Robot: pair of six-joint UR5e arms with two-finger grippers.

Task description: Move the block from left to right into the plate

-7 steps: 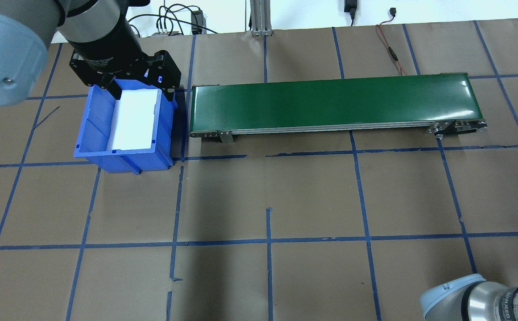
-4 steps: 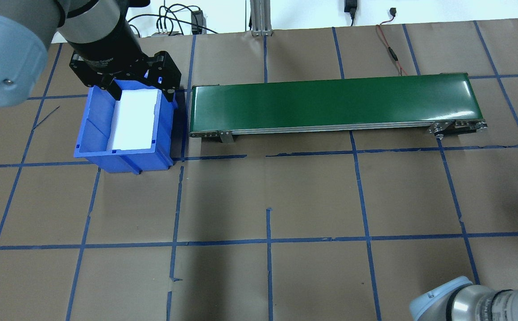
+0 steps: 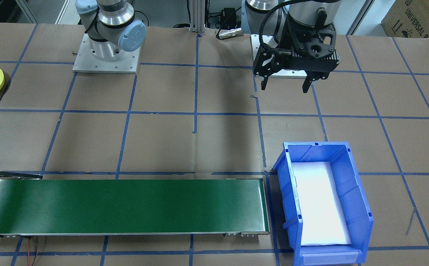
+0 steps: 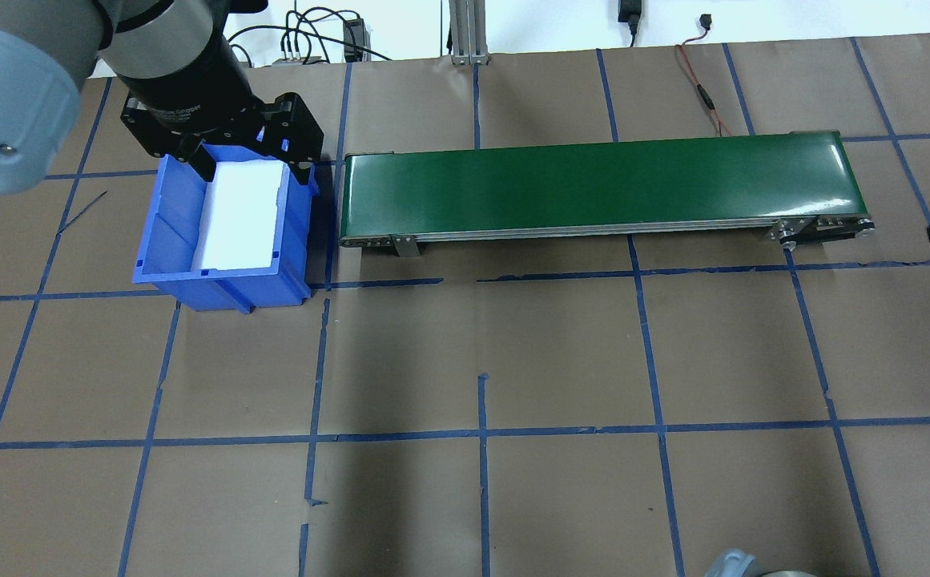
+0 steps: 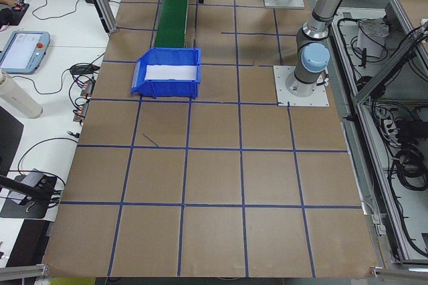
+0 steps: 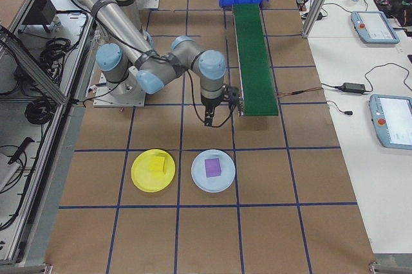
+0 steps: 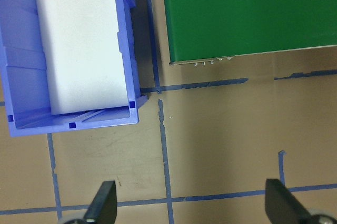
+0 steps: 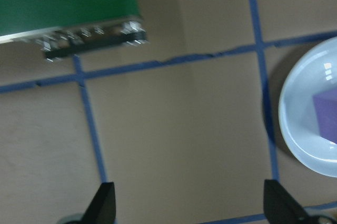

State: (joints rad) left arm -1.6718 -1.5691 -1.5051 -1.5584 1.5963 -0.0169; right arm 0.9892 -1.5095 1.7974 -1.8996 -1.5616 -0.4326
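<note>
- Block (image 6: 158,164), yellow, already lies in the yellow plate (image 6: 143,178), below and to the left of our right pincer (image 6: 220,114) in the right-side view, well apart from it.
- A purple block (image 6: 213,168) sits in the pale plate (image 6: 222,181) just beside, nearer that pincer.
- Our right pincer hangs released off the end of the green conveyor (image 4: 601,183), fingers spread and holding nothing (we judge it moving away after setting the yellow block in its plate).
- Our left pincer (image 3: 289,83) is likewise released and empty, above bare table to the side of the blue bin (image 3: 358,207), whose white foam liner (image 3: 319,203) carries no block.
</note>
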